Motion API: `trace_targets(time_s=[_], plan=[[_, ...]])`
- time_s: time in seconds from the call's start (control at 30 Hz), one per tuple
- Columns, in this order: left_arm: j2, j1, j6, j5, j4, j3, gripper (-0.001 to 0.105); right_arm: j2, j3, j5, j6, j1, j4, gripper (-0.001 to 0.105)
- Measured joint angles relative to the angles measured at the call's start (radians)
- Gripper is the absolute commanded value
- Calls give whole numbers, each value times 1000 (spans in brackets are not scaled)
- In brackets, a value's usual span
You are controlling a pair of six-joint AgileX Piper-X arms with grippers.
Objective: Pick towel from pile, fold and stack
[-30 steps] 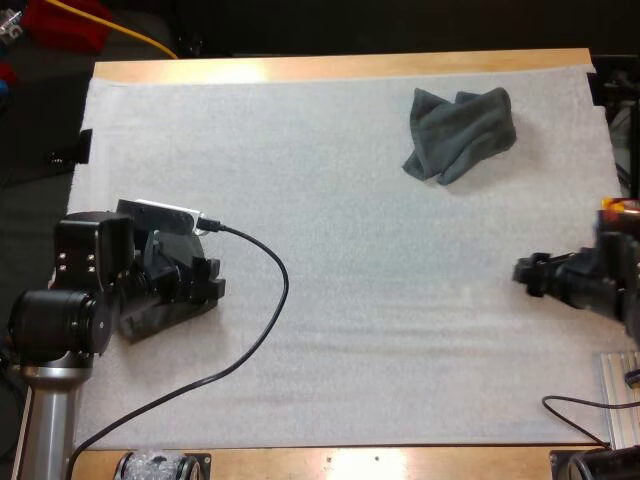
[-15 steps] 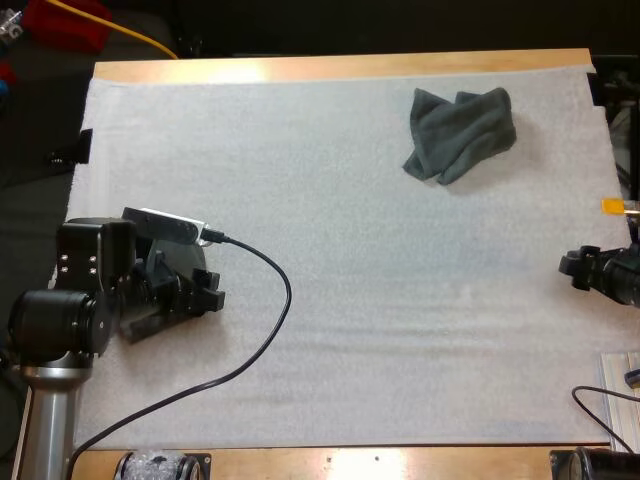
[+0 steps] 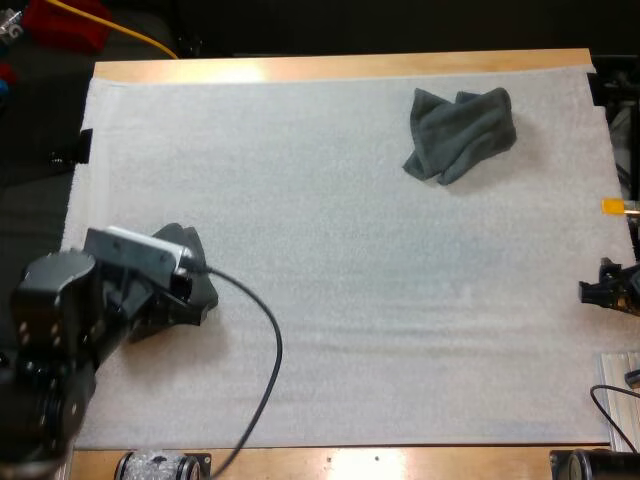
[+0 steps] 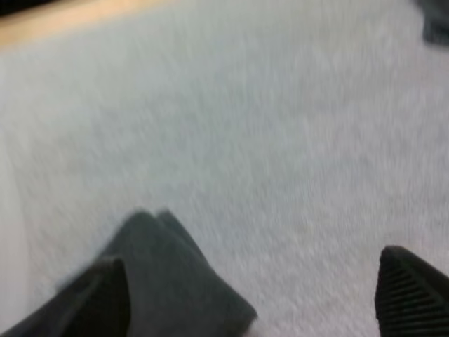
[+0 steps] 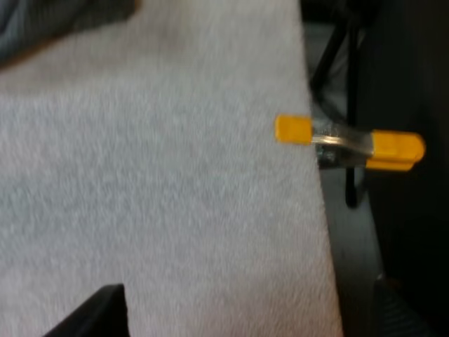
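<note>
crumpled towel (image 3: 460, 133) sits far right on the mat (image 3: 330, 200); second towel (image 3: 192, 262) lies near left, just beneath the left claw (image 3: 196, 300); right claw (image 3: 598, 293) at the mat's right edge.

I see a white mat (image 3: 350, 250), finely grained, on a light tan wooden table (image 3: 340, 67). Both towels are plain dark grey-green: the crumpled towel (image 3: 460, 133) (darker along its creases) and the small towel (image 4: 175, 281). My left gripper (image 4: 256, 295) has black fingers (image 4: 414, 295), ribbed in fine lines.
</note>
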Motion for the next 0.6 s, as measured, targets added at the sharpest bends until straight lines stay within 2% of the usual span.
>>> trace_targets(time_s=[0.17,0.37,0.6], plan=[[-108,0,6,0,-2,11,69,-122,0,-63,12,0,0,67],[-254,0,6,-2,9,24,69,-294,0,-187,56,0,0,67],[-413,0,6,-2,14,24,69,-445,0,-214,116,0,10,67]])
